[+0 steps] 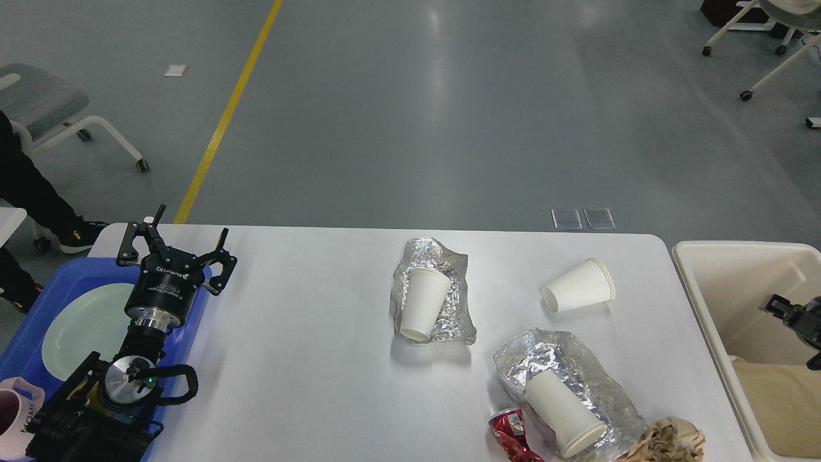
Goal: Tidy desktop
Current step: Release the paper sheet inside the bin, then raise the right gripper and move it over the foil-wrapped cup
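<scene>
Your left hand (174,242) hovers with fingers spread and empty over the counter's (308,359) left edge, by the blue tray (25,333). Your right hand (798,317) sits above the cream bin (718,282) off the right edge; you cannot tell its opening. The white counter fills the lower frame, bearing paper cups (579,294) and foil (449,308).

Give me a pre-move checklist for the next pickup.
1. Left pincer open and empty: ok.
2. Right pincer state: cannot tell, dark and cut off at the frame edge over the cream bin.
3. Desktop tidy: not ok.
4. Loose paper cup reachable, on its side, nothing on it: ok.
5. Two other cups lie on foil sheets: ok, visible.
6. Crushed red can fully in view: not ok.
</scene>
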You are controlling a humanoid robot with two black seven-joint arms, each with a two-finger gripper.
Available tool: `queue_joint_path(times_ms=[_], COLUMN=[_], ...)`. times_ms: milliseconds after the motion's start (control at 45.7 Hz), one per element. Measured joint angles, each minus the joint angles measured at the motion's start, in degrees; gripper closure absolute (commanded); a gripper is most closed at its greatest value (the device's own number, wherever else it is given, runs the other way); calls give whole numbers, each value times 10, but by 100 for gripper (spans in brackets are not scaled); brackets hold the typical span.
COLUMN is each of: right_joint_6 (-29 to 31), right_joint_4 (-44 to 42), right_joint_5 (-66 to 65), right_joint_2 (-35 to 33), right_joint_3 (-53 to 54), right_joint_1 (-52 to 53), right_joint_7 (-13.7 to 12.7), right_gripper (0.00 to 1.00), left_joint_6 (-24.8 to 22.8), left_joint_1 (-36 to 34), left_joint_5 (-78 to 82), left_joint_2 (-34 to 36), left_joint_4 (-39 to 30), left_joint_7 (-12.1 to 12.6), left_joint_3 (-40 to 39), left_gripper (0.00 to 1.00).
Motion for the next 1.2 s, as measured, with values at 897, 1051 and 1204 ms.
queue_joint_path(times_ms=[897,1051,1204], right_joint_6=[323,303,302], right_joint_4=[625,645,647], right_joint_5=[152,156,156], right_joint_2=[173,182,167], right_joint_3=[-161,-203,-215], right_joint_1=[781,789,785], right_joint_7=[1,54,61], right_gripper=[2,2,0], left_joint_6=[0,0,0], left_joint_1=[1,1,1], left_joint_5=[-1,-1,-1], left_joint_2=[0,0,0], left_joint_4=[0,0,0], left_joint_7=[-1,-1,-1], left_joint_3=[0,0,0], left_gripper=[1,1,1])
